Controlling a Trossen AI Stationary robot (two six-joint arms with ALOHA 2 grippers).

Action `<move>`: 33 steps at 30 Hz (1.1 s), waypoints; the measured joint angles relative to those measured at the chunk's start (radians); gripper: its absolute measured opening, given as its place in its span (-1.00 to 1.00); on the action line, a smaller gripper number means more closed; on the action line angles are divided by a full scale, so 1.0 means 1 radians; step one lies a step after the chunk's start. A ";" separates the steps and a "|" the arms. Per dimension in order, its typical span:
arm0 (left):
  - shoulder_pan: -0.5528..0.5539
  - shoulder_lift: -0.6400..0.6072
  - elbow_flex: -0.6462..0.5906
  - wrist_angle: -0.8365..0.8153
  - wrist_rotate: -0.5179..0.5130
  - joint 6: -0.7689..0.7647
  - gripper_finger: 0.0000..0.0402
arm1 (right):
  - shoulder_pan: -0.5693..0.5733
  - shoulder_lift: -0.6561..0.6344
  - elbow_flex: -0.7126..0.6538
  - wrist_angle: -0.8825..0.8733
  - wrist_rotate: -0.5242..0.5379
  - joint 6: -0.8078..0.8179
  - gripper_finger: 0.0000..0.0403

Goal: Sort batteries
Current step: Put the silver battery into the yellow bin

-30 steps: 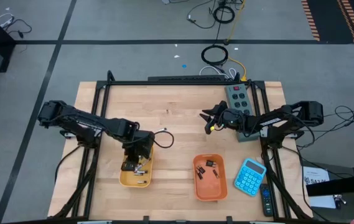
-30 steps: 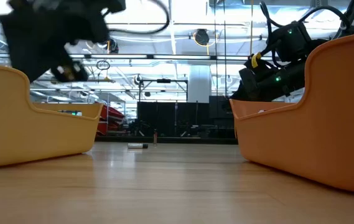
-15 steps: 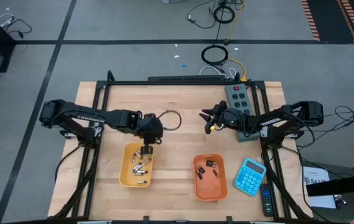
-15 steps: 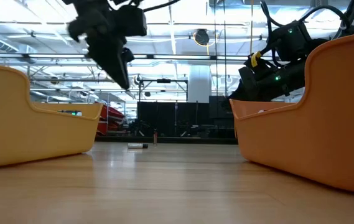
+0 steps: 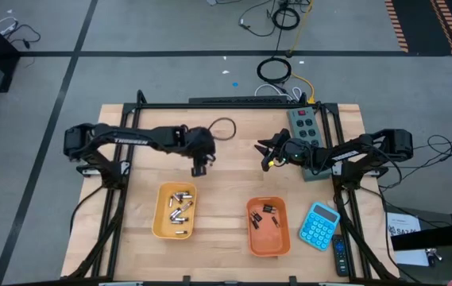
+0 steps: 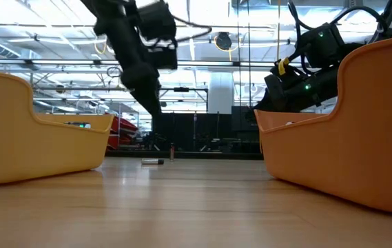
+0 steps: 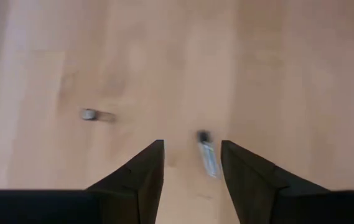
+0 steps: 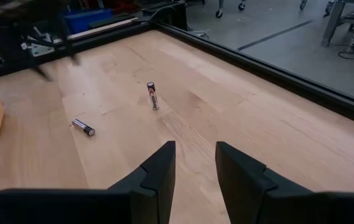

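Note:
My left gripper (image 5: pixel 199 168) hangs open over bare table beyond the yellow tray (image 5: pixel 156 225), pointing steeply down. In the left wrist view a small battery (image 7: pixel 207 154) lies on the wood just ahead of the gap between its fingers (image 7: pixel 189 167), and another battery (image 7: pixel 89 114) lies off to one side. Silvery batteries (image 5: pixel 178 208) lie in the yellow tray, dark ones (image 5: pixel 271 214) in the orange tray (image 5: pixel 254 238). My right gripper (image 5: pixel 264 156) waits open at mid-table, nearly level; its wrist view shows the same two loose batteries (image 8: pixel 152 94) (image 8: pixel 83 127).
A blue calculator (image 5: pixel 319 224) lies right of the orange tray, and a grey power strip (image 5: pixel 305 127) sits at the far right. A black frame (image 5: pixel 233 103) edges the table. Bare wood lies between the two grippers and in front of the trays.
My left gripper has moved away from above the yellow tray and swung toward the table's far edge and a little right, tipping from straight down to a forward slant. It now hangs over the loose batteries. The batteries in the yellow tray have come into view.

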 joint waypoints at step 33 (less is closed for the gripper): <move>0.206 0.287 0.000 0.340 -0.074 -0.057 0.33 | 0.014 0.000 0.000 -0.008 0.000 0.000 -0.48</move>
